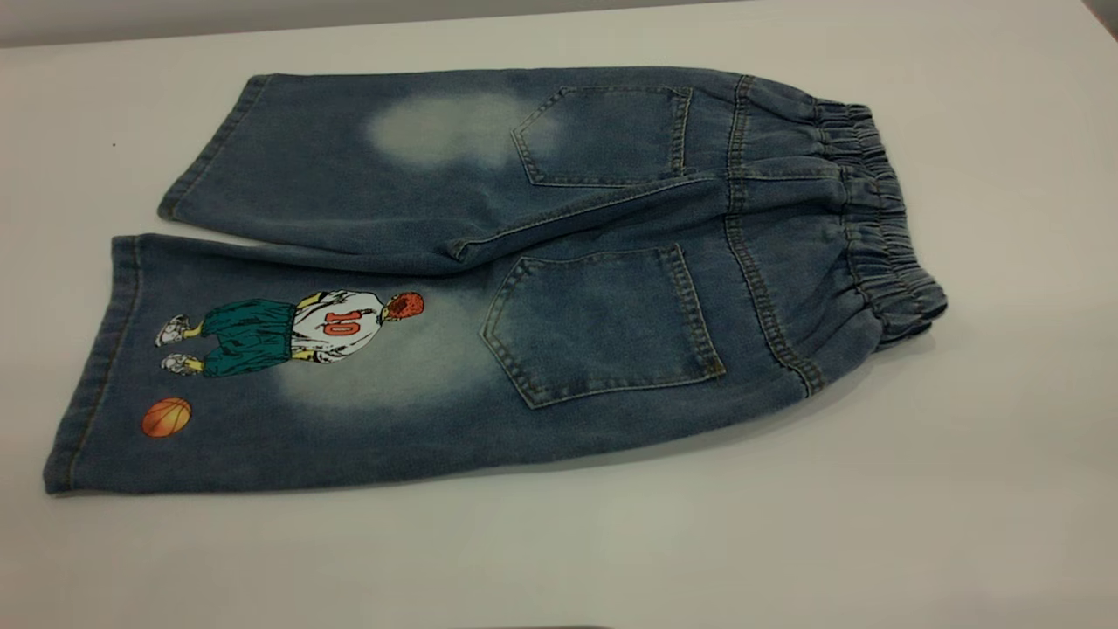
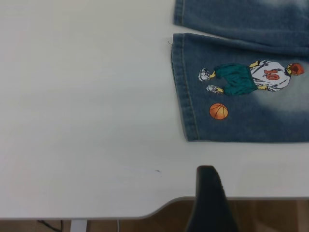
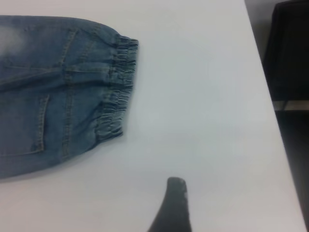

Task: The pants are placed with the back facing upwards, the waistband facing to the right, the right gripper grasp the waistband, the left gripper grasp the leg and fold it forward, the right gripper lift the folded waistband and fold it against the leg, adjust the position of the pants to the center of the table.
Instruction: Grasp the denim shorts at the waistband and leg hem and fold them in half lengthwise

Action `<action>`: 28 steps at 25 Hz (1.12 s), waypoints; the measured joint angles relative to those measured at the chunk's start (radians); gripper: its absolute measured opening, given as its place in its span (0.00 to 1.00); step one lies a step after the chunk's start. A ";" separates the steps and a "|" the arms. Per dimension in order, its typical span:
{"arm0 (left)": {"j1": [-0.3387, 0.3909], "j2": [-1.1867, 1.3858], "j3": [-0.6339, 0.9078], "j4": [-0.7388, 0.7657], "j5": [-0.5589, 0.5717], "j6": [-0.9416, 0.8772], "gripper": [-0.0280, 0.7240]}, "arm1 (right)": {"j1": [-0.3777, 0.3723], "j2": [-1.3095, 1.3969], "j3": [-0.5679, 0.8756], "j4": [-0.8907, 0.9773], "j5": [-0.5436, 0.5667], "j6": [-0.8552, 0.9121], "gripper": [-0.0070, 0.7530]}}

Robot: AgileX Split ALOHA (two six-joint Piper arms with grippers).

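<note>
Two grippers hang above the tabletop (image 1: 961, 489), both clear of the denim. The left gripper (image 2: 208, 203) shows only one black finger, off the printed leg's (image 1: 262, 367) hem near the tabletop's edge; whether it is spread or pressed together cannot be told, and it holds nothing. The pants (image 1: 524, 279) lie flat, back pockets up, long axis running left to right, hems left, waistband (image 1: 882, 227) right. The right gripper (image 3: 171, 208) hovers off the waistband, likewise unreadable, touching nothing.
</note>
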 joint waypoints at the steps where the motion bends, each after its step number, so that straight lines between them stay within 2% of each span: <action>1: 0.000 0.000 0.000 0.000 0.000 -0.006 0.62 | 0.000 0.000 0.000 0.010 -0.002 0.009 0.77; 6: 0.000 0.071 -0.036 0.005 -0.071 -0.044 0.62 | 0.000 0.082 -0.040 0.052 -0.044 0.032 0.77; 14: 0.000 0.456 -0.054 -0.103 -0.401 -0.011 0.62 | 0.000 0.450 -0.111 0.077 -0.272 0.032 0.77; 18: 0.000 0.699 -0.054 -0.213 -0.556 0.086 0.62 | 0.000 0.648 -0.112 0.113 -0.363 0.012 0.77; 22: 0.000 0.910 -0.068 -0.359 -0.664 0.218 0.63 | 0.000 0.822 -0.112 0.183 -0.441 -0.044 0.77; 28: 0.000 1.145 -0.093 -0.632 -0.794 0.506 0.63 | 0.000 1.047 -0.112 0.403 -0.509 -0.186 0.77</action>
